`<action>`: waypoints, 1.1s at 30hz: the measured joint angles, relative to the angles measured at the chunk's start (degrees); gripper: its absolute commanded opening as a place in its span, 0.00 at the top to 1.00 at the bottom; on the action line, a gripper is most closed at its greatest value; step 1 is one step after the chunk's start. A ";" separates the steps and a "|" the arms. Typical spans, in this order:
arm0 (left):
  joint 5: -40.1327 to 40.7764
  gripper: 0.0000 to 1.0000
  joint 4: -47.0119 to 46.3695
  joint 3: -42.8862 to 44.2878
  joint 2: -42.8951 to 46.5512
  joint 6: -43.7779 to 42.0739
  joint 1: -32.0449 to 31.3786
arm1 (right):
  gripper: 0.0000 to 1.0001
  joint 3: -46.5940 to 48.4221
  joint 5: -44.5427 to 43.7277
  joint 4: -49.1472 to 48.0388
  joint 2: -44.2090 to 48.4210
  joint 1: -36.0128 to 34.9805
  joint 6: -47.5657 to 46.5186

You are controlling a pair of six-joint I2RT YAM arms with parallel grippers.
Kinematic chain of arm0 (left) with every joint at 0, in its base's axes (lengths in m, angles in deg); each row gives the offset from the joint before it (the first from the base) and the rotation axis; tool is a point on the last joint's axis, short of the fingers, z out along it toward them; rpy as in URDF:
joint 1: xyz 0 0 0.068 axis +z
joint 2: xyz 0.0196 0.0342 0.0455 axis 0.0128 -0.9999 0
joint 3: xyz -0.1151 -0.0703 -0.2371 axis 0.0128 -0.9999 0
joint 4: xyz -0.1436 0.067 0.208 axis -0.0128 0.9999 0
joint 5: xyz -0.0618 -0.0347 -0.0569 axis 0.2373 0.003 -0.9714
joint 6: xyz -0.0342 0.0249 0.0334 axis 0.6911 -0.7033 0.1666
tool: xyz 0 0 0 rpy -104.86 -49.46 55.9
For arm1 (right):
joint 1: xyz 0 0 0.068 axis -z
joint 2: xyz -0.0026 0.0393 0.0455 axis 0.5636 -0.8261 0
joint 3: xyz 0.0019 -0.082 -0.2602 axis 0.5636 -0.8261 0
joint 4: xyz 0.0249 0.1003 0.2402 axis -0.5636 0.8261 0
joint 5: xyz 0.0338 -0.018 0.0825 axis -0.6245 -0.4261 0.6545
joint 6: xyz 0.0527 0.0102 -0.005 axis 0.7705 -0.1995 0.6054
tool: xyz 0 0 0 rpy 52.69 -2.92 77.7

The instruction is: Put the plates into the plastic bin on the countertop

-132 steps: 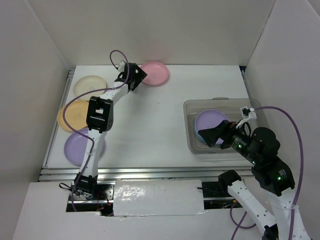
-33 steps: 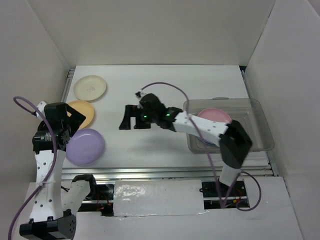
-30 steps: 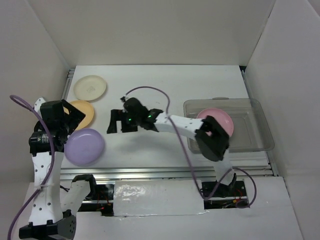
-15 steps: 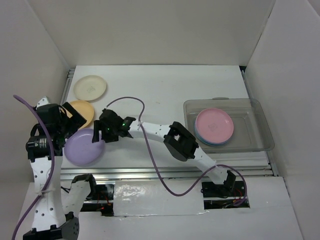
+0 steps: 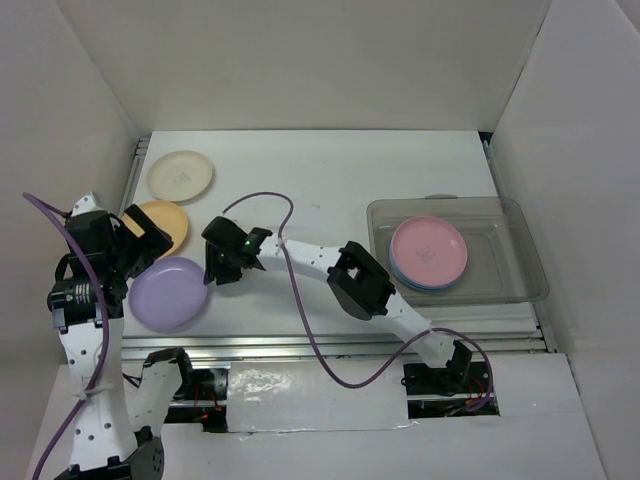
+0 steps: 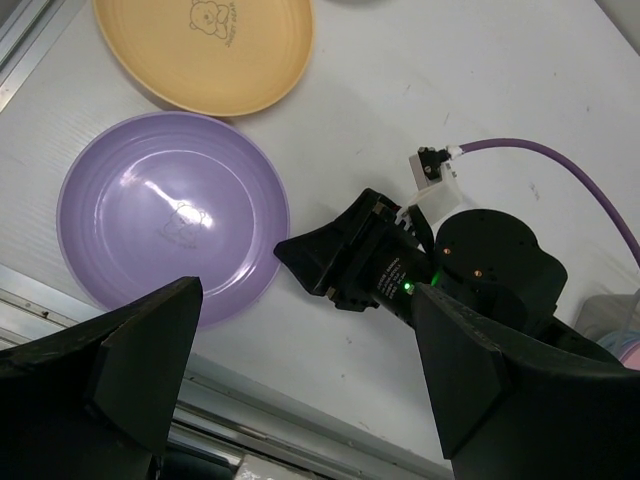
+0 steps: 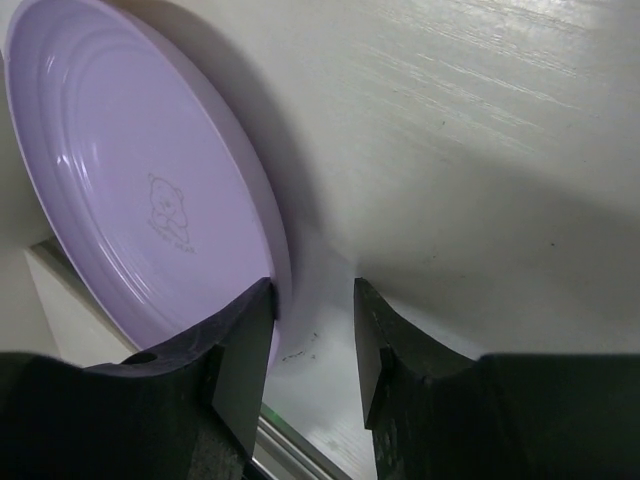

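A lavender plate [image 5: 165,295] [image 6: 160,215] [image 7: 130,180] lies flat at the countertop's [image 5: 330,170] near left. My right gripper [image 5: 212,272] [image 7: 312,300] reaches across to its right rim and straddles it. One finger rests on the plate's inner side, and a gap of countertop shows before the other. My left gripper [image 5: 140,235] [image 6: 305,300] hangs wide open and empty, above and to the plate's left. The orange-yellow plate [image 5: 165,222] [image 6: 205,50] and cream plate [image 5: 180,175] lie behind. A pink plate [image 5: 428,250] sits on a blue one in the plastic bin [image 5: 520,250].
My right arm [image 5: 330,265] stretches across the near middle of the countertop, with its purple cable [image 5: 285,215] looping above it. Metal rails [image 5: 300,345] run along the near edge. White walls close in the left, right and back sides.
The pink plate went from the back of the countertop into the bin. My right arm swung from the bin to the lavender plate, its jaws narrowing round the rim. My left arm pulled back left.
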 measured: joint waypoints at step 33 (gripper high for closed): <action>-5.97 0.01 -2.54 -5.09 2.01 -2.40 3.04 | 1.00 -55.82 -14.14 -3.48 65.11 22.51 -4.26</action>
